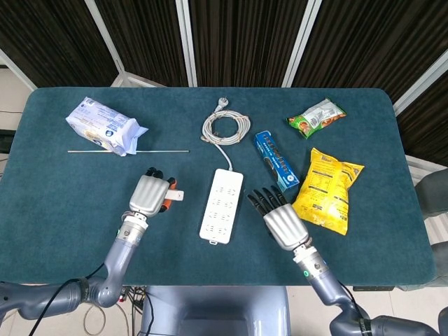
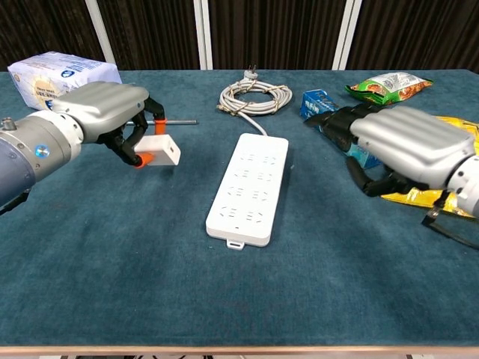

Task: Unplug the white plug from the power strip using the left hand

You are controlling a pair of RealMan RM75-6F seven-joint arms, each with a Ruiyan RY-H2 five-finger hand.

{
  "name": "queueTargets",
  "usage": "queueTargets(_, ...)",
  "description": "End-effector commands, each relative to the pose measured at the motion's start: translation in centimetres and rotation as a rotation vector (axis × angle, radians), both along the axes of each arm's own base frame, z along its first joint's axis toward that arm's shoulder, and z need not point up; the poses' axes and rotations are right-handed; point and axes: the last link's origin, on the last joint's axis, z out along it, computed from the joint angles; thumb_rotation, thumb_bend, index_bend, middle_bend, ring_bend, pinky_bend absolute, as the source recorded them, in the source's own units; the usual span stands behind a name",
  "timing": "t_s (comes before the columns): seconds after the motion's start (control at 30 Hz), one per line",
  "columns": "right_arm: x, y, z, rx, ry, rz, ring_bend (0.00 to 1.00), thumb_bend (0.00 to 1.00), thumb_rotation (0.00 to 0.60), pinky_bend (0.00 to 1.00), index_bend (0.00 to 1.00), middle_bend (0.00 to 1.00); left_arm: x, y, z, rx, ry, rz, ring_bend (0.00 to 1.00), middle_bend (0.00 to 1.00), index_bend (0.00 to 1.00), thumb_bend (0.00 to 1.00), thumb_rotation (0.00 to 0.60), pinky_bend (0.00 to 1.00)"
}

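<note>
White plug [image 2: 159,150] in left hand [image 2: 105,112] — clear of power strip [image 2: 248,187], right hand [image 2: 408,142] empty.

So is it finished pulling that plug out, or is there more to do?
It looks done: the white plug is out of the power strip and clear of it to one side. The left robot hand grips the plug above the table. The right robot hand hovers off the strip, holding nothing. At most, setting the plug down is left.
</note>
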Motion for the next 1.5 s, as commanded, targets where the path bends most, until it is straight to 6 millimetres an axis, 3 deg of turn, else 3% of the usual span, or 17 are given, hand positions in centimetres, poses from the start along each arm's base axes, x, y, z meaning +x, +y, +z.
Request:
queueTargets(0.03, -0.5, -0.3, 0.8, -0.021, -0.009, -0.021, 0.09, 0.82, 0.600, 0.08, 0.05, 0.11, -0.5, 0.0, 0.0, 0.003, 0.019, 0.006, 0.31, 0.69, 0.64, 0.35, 0.600, 0.22)
queueTargets(0.4, -2.0, -0.8, 2.9, -0.063, -0.029, -0.055, 0.07, 0.82, 0.600, 0.07, 0.05, 0.10, -2.8, 0.3, 1.2, 0.021, 0.097, 0.077, 0.18, 0.32, 0.37, 0.23, 0.600, 0.13)
queueTargets(0.7, -3.0, -1.1, 4.4, -0.104, -0.030, -0.085, 0.03, 0.82, 0.600, 0.04, 0.00, 0.05, -2.8, 0.7, 2.6, 0.052, 0.052, 0.102, 0.15, 0.25, 0.27, 0.10, 0.600, 0.13)
queueTargets(1.0, -5.3, -1.2, 7.1, -0.166, -0.037, -0.160, 0.00, 0.79, 0.600, 0.03, 0.00, 0.01, -3.4, 0.3, 4.7, 0.089, 0.010, 0.100, 0.15, 0.24, 0.26, 0.08, 0.600, 0.12)
queueTargets(1.2, -7.7, -0.4, 9.4, -0.216, -0.028, -0.222, 0.00, 0.63, 0.600, 0.02, 0.00, 0.00, -5.6, -1.6, 7.1, 0.135, -0.061, 0.131, 0.15, 0.23, 0.25, 0.08, 0.600, 0.12)
queueTargets(1.33, -8.9, 0.7, 10.6, -0.249, -0.043, -0.244, 0.00, 0.60, 0.600, 0.01, 0.00, 0.00, -7.3, -3.4, 8.9, 0.174, -0.122, 0.140, 0.12, 0.20, 0.23, 0.08, 0.600, 0.12)
queueTargets(1.5, -10.3, 2.5, 11.8, -0.287, -0.053, -0.264, 0.00, 0.49, 0.600, 0.00, 0.00, 0.00, -9.4, -6.6, 10.9, 0.206, -0.172, 0.136, 0.04, 0.10, 0.14, 0.06, 0.600, 0.05)
